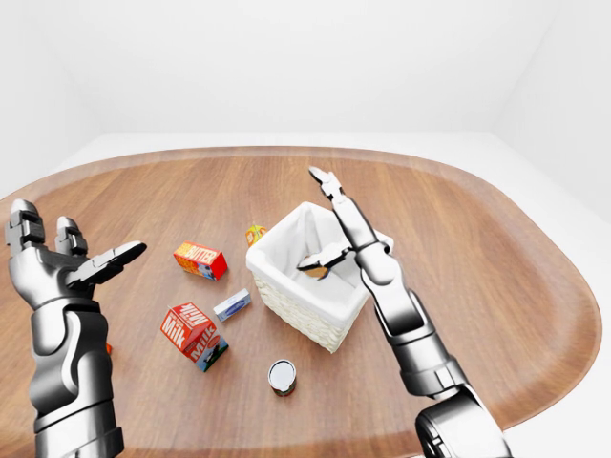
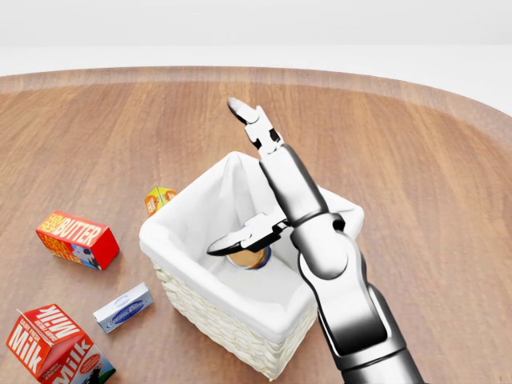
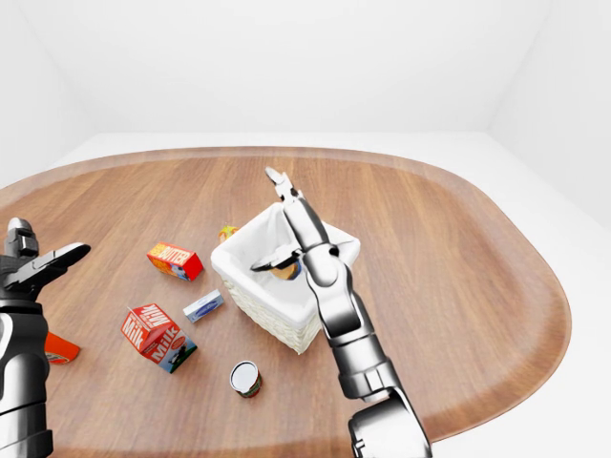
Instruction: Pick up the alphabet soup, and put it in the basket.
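One alphabet soup (image 2: pixel 248 258) lies inside the basket (image 2: pixel 172 232); the splayed, empty right hand (image 2: pixel 254 172) should lift straight up, clear of the rim.

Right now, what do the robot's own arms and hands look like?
Both arms are glossy silver-grey metal built from rounded, tube-like segments with darker bands at the joints. The right hand and left hand each have three blocky, jointed fingers in the same chrome finish with dark tips. No cables, sleeves or markings show.
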